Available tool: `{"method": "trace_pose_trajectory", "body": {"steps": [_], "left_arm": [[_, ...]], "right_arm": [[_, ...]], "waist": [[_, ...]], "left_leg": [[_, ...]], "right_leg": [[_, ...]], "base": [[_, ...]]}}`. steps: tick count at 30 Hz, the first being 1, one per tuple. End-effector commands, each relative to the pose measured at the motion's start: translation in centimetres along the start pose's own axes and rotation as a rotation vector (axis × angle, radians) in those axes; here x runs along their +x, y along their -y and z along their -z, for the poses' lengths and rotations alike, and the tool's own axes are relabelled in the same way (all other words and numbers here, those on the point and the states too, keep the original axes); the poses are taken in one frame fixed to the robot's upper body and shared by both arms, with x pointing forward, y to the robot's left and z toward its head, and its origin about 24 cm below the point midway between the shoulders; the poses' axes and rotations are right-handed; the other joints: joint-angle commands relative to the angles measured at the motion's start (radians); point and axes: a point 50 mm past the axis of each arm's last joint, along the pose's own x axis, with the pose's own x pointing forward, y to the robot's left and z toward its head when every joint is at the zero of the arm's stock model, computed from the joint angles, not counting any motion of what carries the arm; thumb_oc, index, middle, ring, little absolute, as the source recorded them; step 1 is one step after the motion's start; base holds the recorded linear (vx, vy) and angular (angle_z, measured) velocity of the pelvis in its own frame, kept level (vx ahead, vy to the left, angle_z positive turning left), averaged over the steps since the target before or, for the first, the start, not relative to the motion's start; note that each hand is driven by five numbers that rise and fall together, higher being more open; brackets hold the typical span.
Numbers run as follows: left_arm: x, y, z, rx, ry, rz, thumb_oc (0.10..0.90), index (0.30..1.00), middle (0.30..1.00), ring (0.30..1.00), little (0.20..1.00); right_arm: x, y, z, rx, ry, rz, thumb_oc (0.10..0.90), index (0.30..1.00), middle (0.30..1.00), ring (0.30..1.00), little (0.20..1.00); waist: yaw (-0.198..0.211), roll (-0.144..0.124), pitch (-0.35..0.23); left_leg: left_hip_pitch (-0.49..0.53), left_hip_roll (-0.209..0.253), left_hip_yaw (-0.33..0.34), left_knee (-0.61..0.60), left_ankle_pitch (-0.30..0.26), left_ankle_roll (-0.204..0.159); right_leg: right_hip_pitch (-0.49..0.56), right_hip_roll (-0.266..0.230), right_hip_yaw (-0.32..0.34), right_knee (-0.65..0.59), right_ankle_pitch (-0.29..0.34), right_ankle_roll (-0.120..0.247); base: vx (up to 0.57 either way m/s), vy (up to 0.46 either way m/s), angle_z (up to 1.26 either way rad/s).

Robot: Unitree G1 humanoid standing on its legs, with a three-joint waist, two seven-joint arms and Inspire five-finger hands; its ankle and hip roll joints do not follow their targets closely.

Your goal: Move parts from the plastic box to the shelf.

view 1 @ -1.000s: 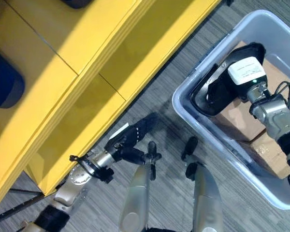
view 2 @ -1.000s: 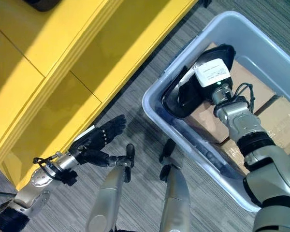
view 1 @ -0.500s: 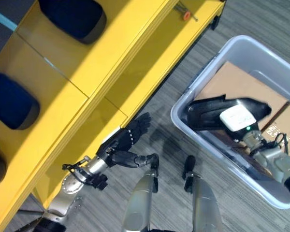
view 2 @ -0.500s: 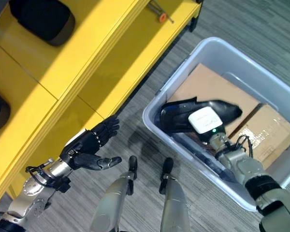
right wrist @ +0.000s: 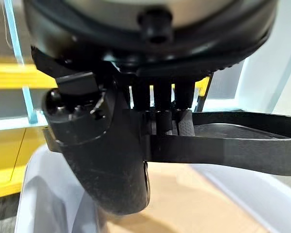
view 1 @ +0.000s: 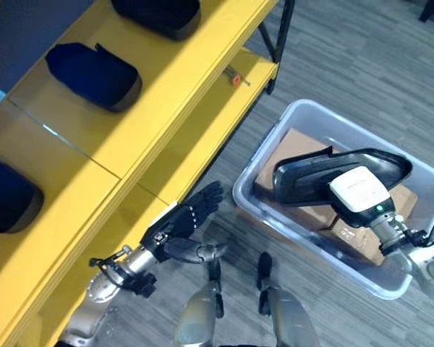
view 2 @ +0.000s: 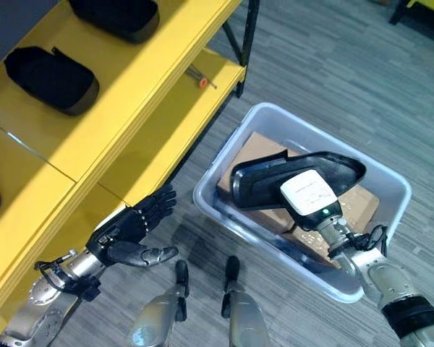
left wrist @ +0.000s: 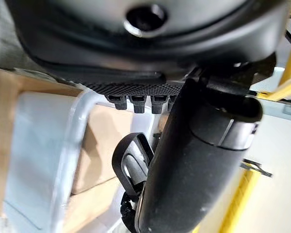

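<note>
The right robot hand (view 2: 309, 199) is gripping a black moulded part (view 2: 275, 177), its fingers curled over the part's thin edge as the right wrist view shows; the part is hanging level above the plastic box (view 2: 390, 189), clear of the box rim and over the brown cartons (view 2: 249, 148) lying on the box floor. The plastic box is standing on a brown carton, just beside the yellow shelf (view 2: 141, 90) at that shelf's outer corner post.

The left robot hand (view 1: 179, 223) is carrying nothing, its fingers stretched out straight, and it is reaching out in front of the shelf's lower level, near that level's front edge and apart from the plastic box.

On the shelf's upper level, dark parts (view 1: 94, 66) of a similar kind are sitting in a row, two of them in the same section, set back from the front edge. A small tool with a red tip (view 2: 199, 78) is lying on the lower level near its outer end.

Assessment: the transfer is running partway. Several parts appear to be placed already; one is lifted out but not yet over the shelf. Whether more parts are waiting in the box under the held one cannot be told.
</note>
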Motion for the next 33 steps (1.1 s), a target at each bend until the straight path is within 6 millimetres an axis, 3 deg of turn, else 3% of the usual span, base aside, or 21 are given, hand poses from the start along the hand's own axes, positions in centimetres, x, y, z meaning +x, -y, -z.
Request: {"method": "trace_pose_trajectory", "body": {"steps": [1, 3, 5, 9, 16, 19, 23, 28, 33], "left_arm": [[0.4, 1.0, -2.3, 0.066, 0.146, 0.034, 0.9, 1.0, 1.0, 1.0, 1.0], [0.5, 1.0, -2.2, 0.071, 0.14, 0.018, 0.9, 1.0, 1.0, 1.0, 1.0], [1.2, 1.0, -2.4, 0.134, 0.151, -0.004, 0.9, 1.0, 1.0, 1.0, 1.0], [1.6, 0.9, -3.4, 0.239, 0.217, -0.064, 0.9, 1.0, 1.0, 1.0, 1.0], [3.4, 0.9, -7.8, 0.7, 0.546, -0.317, 0.9, 1.0, 1.0, 1.0, 1.0], [4.3, 1.6, -8.9, 0.937, 0.666, -0.28, 0.9, 1.0, 1.0, 1.0, 1.0], [5.1, 2.2, -9.1, 1.007, 0.713, -0.229, 0.9, 1.0, 1.0, 1.0, 1.0], [5.8, 3.8, -8.1, 1.234, 0.856, -0.089, 0.9, 1.0, 1.0, 1.0, 1.0], [6.2, 3.9, -7.0, 1.264, 0.794, 0.023, 0.9, 1.0, 1.0, 1.0, 1.0]], "right_arm": [[1.2, 3.4, 2.8, 0.057, -0.094, 0.063, 0.4, 0.3, 0.3, 0.3, 0.3], [1.2, 3.3, 2.7, 0.124, -0.097, 0.039, 0.4, 0.3, 0.3, 0.3, 0.3], [1.2, 3.4, 2.3, 0.33, -0.079, -0.075, 0.4, 0.3, 0.3, 0.3, 0.3], [1.3, 4.0, 1.8, 0.449, -0.057, -0.15, 0.4, 0.3, 0.3, 0.3, 0.3], [2.6, 5.3, -0.4, 0.734, 0.044, -0.297, 0.4, 0.3, 0.3, 0.3, 0.3], [3.6, 6.4, -0.8, 0.75, 0.101, -0.301, 0.4, 0.3, 0.3, 0.3, 0.3], [4.4, 7.8, -1.2, 0.732, 0.159, -0.294, 0.4, 0.3, 0.3, 0.3, 0.3], [5.8, 10.7, -1.9, 0.681, 0.269, -0.306, 0.4, 0.3, 0.3, 0.3, 0.3], [6.8, 12.1, -1.7, 0.612, 0.261, -0.3, 0.4, 0.3, 0.3, 0.3, 0.3]], "waist": [[-0.011, -0.035, -0.171], [-0.013, -0.039, -0.186], [-0.036, -0.052, -0.245], [-0.05, -0.057, -0.268], [-0.096, -0.086, -0.315], [-0.112, -0.096, -0.336], [-0.123, -0.098, -0.346], [-0.142, -0.1, -0.366], [-0.151, -0.091, -0.374]], "left_leg": [[-0.001, 0.025, -0.028, -0.008, -0.046, -0.022], [0.014, 0.026, -0.023, -0.017, -0.046, -0.022], [0.075, 0.033, 0.002, -0.043, -0.048, -0.025], [0.106, 0.033, 0.013, -0.061, -0.05, -0.025], [0.16, 0.034, 0.045, -0.081, -0.07, -0.023], [0.175, 0.038, 0.062, -0.084, -0.077, -0.027], [0.184, 0.039, 0.073, -0.084, -0.082, -0.028], [0.2, 0.038, 0.093, -0.084, -0.097, -0.029], [0.207, 0.036, 0.106, -0.084, -0.103, -0.027]], "right_leg": [[0.057, -0.004, -0.008, 0.032, -0.126, 0.056], [0.07, -0.006, -0.009, 0.018, -0.12, 0.059], [0.119, -0.015, -0.004, -0.022, -0.099, 0.069], [0.139, -0.017, 0.006, -0.043, -0.086, 0.075], [0.174, -0.019, 0.042, -0.076, -0.073, 0.085], [0.183, -0.019, 0.049, -0.09, -0.061, 0.092], [0.188, -0.018, 0.06, -0.105, -0.048, 0.098], [0.191, -0.014, 0.085, -0.118, -0.037, 0.109], [0.189, -0.012, 0.105, -0.119, -0.034, 0.114]], "base": [[0.04, 0.064, -0.09], [0.06, 0.072, -0.15], [0.13, 0.129, -0.2], [0.03, 0.063, -0.07], [-0.02, 0.039, -0.11], [-0.02, 0.025, -0.16], [-0.02, 0.028, -0.08], [-0.02, 0.031, -0.16], [-0.01, 0.036, -0.14]]}}
